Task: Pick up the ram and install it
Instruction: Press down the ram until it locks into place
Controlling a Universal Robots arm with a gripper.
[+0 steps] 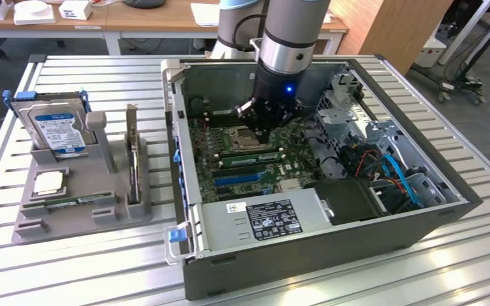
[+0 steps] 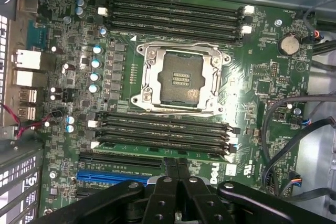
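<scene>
I'm looking at the slatted metal bench (image 1: pixel 449 268). The open computer case (image 1: pixel 313 255) takes up its middle and the exterior view's right side, and a grey parts holder (image 1: pixel 74 220) sits near the bench's edge on the exterior view's left. The motherboard (image 2: pixel 262 77) lies flat on the case floor with its empty processor socket (image 2: pixel 181 77) at the centre.

My gripper (image 1: pixel 262 131) hangs down inside the case, just past that socket. In the wrist view its two fingers (image 2: pixel 170 167) are pressed together with nothing between them.

The ram (image 2: pixel 131 149) stands on edge in the outermost slot of the memory bank next to the socket, the slot nearest the blue connector. My closed fingertips are a little way above its top edge, around mid-length. They don't touch it.

I'd judge the stick to be light and stiff but thin, and easy to crack if it's bent. It should be held or pushed on the bare long edge, square to the slot, never on the chips.
</scene>
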